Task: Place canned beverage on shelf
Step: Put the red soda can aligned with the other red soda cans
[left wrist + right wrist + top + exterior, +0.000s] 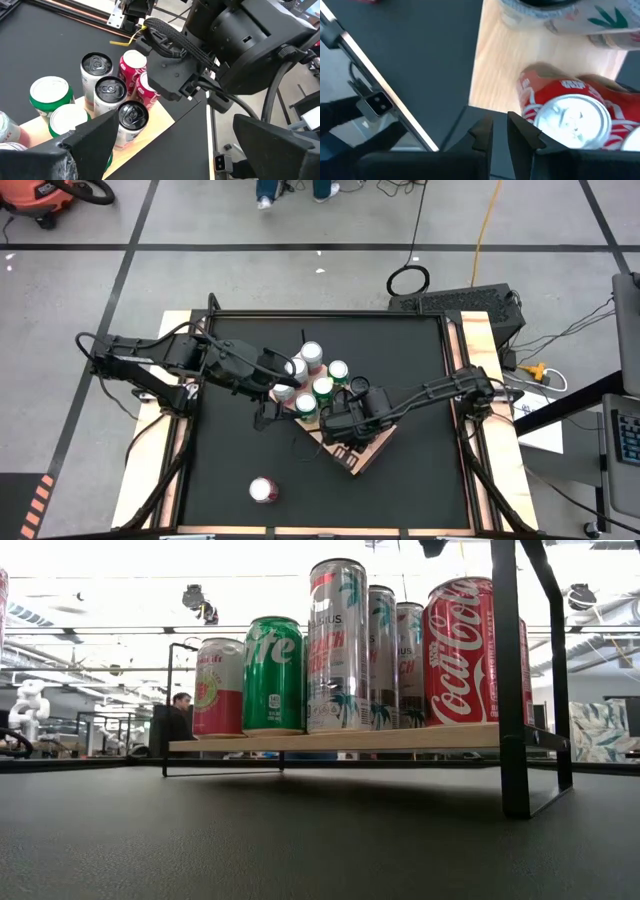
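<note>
Shelf (372,452) sits at an angle mid-table (400,490), a low tan board on black corner rods. A tight cluster of upright cans crowds it: red cola can (472,652), tall silver cans (337,645), green can (273,675), pink-and-white can (218,687). One more can (263,490) stands alone on the table, well apart near the front edge. Right tool (500,131) clenched, empty, hovering just beside the red can's top. Left tool (165,150) released, fingers spread wide, above the cluster's other side. The right arm's bulk looms directly opposite the left tool.
</note>
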You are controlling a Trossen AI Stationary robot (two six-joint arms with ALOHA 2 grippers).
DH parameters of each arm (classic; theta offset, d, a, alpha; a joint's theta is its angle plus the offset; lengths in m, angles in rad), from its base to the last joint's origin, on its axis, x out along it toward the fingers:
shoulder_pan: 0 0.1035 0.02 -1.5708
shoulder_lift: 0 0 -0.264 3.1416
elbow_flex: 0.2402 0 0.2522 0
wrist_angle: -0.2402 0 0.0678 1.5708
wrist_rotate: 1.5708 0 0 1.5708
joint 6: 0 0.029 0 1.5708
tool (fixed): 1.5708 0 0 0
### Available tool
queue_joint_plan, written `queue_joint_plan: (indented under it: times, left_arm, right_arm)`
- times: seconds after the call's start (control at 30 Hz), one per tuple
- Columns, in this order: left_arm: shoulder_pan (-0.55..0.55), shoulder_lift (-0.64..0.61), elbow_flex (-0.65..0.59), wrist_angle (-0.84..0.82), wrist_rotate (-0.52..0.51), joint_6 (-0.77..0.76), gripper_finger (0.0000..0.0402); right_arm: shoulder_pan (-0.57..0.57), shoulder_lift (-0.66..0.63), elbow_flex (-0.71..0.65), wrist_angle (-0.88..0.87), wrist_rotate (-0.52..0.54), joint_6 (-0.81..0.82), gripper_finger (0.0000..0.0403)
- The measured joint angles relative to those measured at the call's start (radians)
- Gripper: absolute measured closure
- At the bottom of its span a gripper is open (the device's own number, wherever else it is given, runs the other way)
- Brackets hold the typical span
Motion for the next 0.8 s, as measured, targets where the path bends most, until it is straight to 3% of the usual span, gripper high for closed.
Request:
queue_joint_plan:
  times: [0.8]
  left_arm:
    - [0.0, 0.0, 0.0, 0.0, 0.0, -0.027, 0.0006]
  right_arm:
    - [-0.018, 0.005, -0.053, -0.001, 0.002, -0.024, 0.037]
